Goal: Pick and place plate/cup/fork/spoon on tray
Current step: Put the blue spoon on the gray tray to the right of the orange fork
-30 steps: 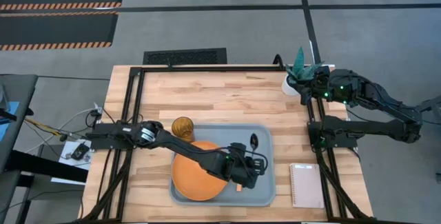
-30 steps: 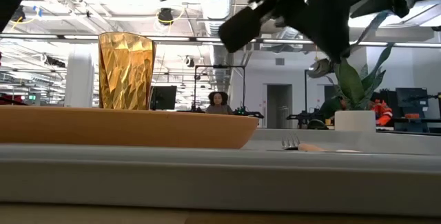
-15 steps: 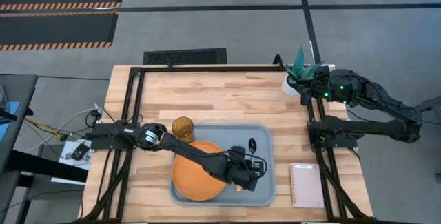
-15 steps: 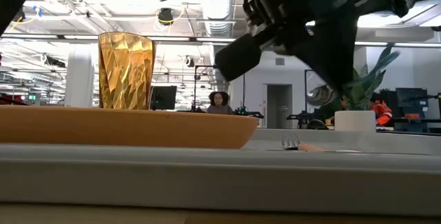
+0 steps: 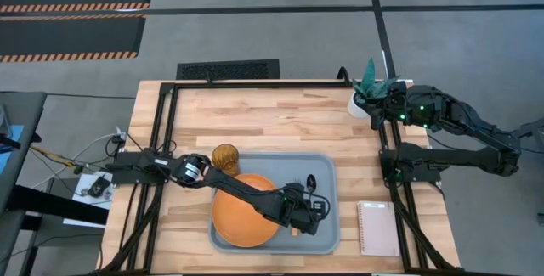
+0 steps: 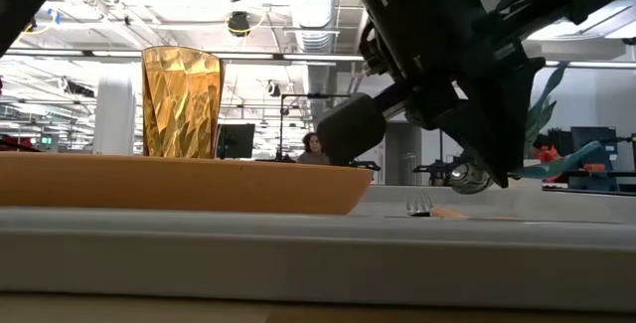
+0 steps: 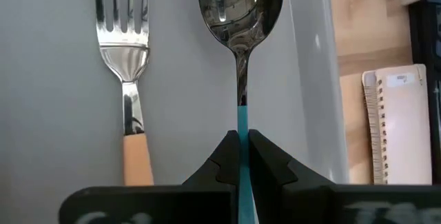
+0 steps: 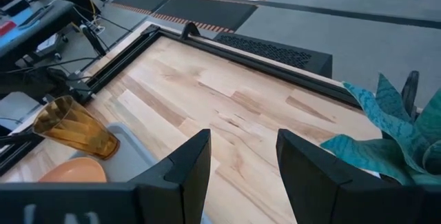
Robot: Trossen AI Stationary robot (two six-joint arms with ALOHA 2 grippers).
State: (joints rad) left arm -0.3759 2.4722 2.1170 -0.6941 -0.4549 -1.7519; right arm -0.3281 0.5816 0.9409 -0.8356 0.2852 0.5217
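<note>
The grey-blue tray holds the orange plate and, beside it, the fork with its orange handle. The amber cup stands at the tray's far left corner. My left gripper is over the tray's right part, shut on the spoon, whose dark bowl points toward the far edge. In the low view the bowl hangs just above the tray floor, next to the fork's tines. My right gripper is open and empty by the far right edge. My left gripper pinches the spoon's light blue handle between its two fingers, close to where the blue meets the metal neck. The fingers point mostly down, across the handle. The spoon sticks out from between them, bowl up, low over the tray.
A white pot with a green plant stands at the far right, next to my right arm. A pink notebook lies right of the tray. The far half of the wooden table is bare.
My left gripper has gone down toward the tray floor with the spoon and a little toward the near edge. The spoon's bowl has sunk from well above the tray to just over it, beside the fork. Fork, plate and cup have stayed put.
</note>
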